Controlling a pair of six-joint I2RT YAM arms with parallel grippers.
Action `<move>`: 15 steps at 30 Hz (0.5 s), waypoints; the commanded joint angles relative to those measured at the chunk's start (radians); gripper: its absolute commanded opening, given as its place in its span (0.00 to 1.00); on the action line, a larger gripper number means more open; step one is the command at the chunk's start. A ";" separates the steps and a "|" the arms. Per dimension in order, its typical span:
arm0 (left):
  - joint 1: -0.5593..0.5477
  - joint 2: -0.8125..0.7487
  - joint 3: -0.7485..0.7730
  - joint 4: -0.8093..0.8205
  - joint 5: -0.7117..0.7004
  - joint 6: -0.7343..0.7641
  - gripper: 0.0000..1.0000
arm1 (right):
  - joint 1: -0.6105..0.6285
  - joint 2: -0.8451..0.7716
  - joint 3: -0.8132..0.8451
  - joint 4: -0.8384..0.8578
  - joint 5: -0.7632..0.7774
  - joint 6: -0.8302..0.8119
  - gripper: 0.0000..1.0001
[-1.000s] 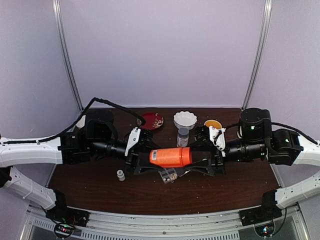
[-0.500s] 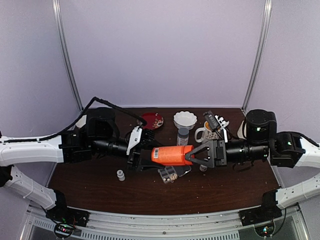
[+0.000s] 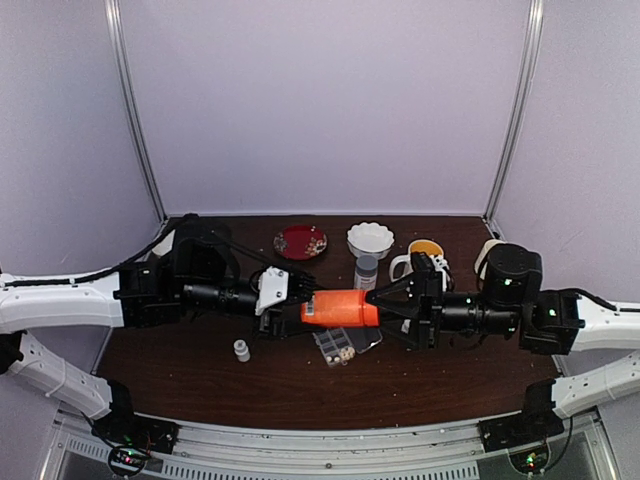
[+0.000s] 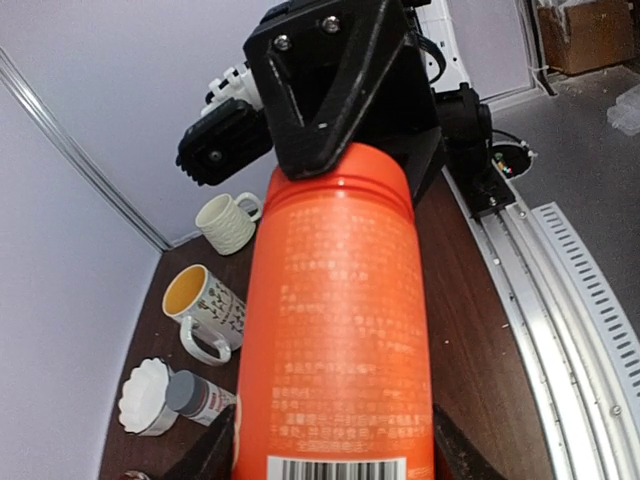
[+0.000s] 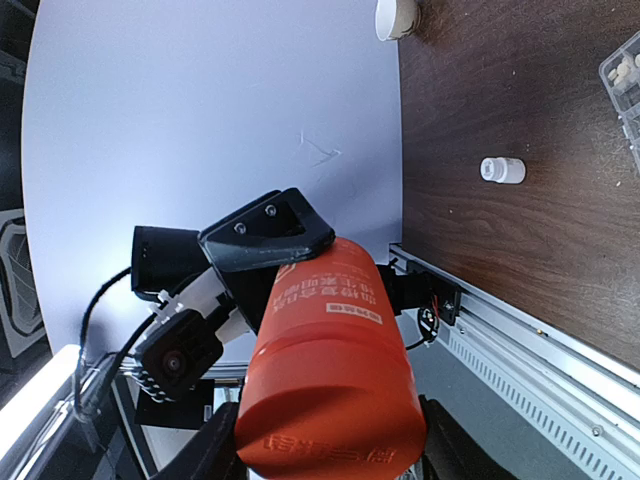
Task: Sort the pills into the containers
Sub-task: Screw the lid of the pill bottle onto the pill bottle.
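Observation:
An orange-red bottle (image 3: 340, 308) hangs level above the table, gripped at both ends. My left gripper (image 3: 303, 300) is shut on its barcode end (image 4: 335, 440), a finger on each side. My right gripper (image 3: 383, 306) is shut on its cap end (image 5: 330, 400). Below the bottle lies the clear pill box (image 3: 338, 346) with its containers; pale pills (image 3: 345, 352) show in some cells. The box's corner with pills (image 5: 624, 70) appears at the right wrist view's edge.
A small white bottle (image 3: 241, 350) stands left of the box. At the back are a red plate (image 3: 301, 241), a white bowl (image 3: 370, 239), a grey-capped bottle (image 3: 367, 271), a mug (image 3: 421, 256) and a ribbed white cup (image 4: 228, 222).
The right wrist has rolled round the bottle's cap end and the right arm has shifted. The bottle has stayed between both grippers, barely moving.

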 commanded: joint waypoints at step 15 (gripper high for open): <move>-0.099 0.007 -0.045 0.207 -0.496 0.796 0.00 | -0.003 0.060 0.041 0.191 -0.058 0.184 0.00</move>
